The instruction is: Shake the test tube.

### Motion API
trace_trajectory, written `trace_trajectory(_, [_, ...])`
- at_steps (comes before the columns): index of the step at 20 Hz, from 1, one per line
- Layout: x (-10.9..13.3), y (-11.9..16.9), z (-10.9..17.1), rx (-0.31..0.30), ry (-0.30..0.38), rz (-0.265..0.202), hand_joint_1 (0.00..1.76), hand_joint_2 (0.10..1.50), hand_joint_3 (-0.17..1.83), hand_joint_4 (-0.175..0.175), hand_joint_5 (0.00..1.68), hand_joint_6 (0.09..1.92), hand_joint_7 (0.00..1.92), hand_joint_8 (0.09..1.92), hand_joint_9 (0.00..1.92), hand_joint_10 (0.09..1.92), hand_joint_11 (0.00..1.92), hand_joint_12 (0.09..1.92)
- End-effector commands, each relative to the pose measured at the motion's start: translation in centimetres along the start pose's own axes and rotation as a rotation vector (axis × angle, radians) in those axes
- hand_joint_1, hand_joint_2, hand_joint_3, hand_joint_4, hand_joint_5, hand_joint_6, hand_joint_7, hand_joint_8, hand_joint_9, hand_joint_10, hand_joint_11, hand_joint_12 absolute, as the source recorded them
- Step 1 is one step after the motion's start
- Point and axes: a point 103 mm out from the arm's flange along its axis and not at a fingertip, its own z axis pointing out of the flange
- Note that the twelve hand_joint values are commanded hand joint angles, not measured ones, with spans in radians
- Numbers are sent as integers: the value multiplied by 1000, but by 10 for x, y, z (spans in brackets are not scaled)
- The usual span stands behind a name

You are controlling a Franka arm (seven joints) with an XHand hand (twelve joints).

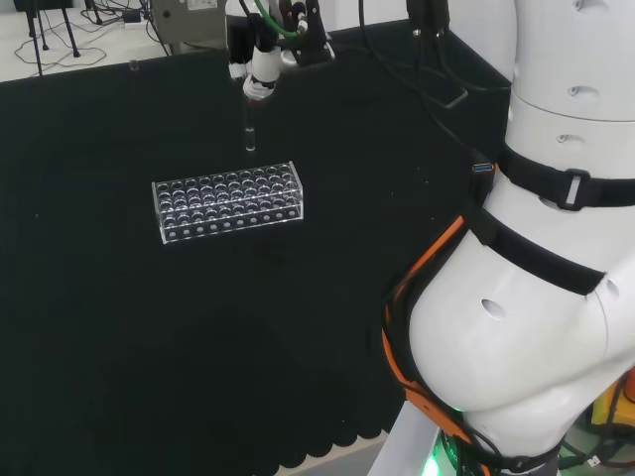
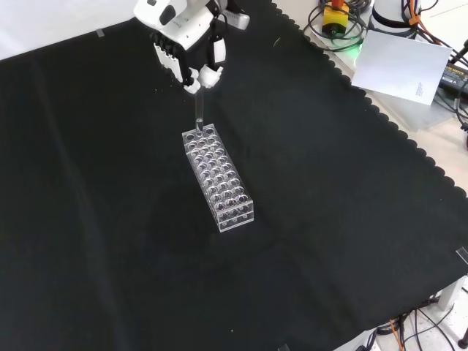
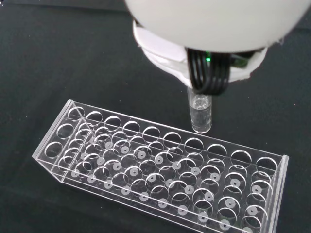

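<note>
A clear test tube (image 1: 249, 132) (image 2: 198, 115) (image 3: 200, 113) hangs upright from the hand (image 1: 260, 67) (image 2: 184, 40) (image 3: 214, 43), whose fingers pinch its upper end. The tube's lower end is just above the clear plastic rack (image 1: 228, 201) (image 2: 218, 178) (image 3: 160, 167), at the rack's far long side in the head view and over its far end in the front view. The rack has many round holes, and I see no tubes standing in them. In the wrist view the tube's rounded bottom hovers just beyond the rack's back rim.
The rack lies on black cloth (image 1: 119, 337) (image 2: 329, 219). The arm's white links (image 1: 536, 258) stand at the right of the head view. Cables and a white sheet (image 2: 402, 66) lie past the cloth's scalloped edge in the front view.
</note>
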Motion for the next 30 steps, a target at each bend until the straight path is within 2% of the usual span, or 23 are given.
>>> trace_trajectory(1, [-20,-17,-4,-25,21,-9,1450,457,868,-175,1421,449,1485,550,1496,272,1358,1028])
trace_trajectory(7, [-20,-22,-6,-31,25,-17,1450,456,869,-175,1422,447,1487,548,1498,269,1358,1028])
trace_trajectory(9, [-14,-20,-7,-35,24,-23,1450,456,869,-175,1423,446,1487,547,1498,267,1358,1028])
trace_trajectory(16, [48,1,-17,-24,29,-90,1450,455,869,-175,1424,444,1488,545,1499,264,1357,1028])
trace_trajectory(20, [74,13,-20,-23,19,-143,1450,455,869,-175,1425,443,1489,544,1500,263,1358,1028])
trace_trajectory(22, [81,17,-22,-23,15,-155,1450,455,869,-175,1425,442,1490,543,1500,262,1358,1028])
trace_trajectory(26, [76,17,-20,-13,-3,-141,1450,455,869,-175,1425,441,1490,542,1500,260,1358,1028])
trace_trajectory(30, [57,14,-12,14,-13,-82,1450,455,868,-175,1426,440,1492,539,1500,259,1358,1027])
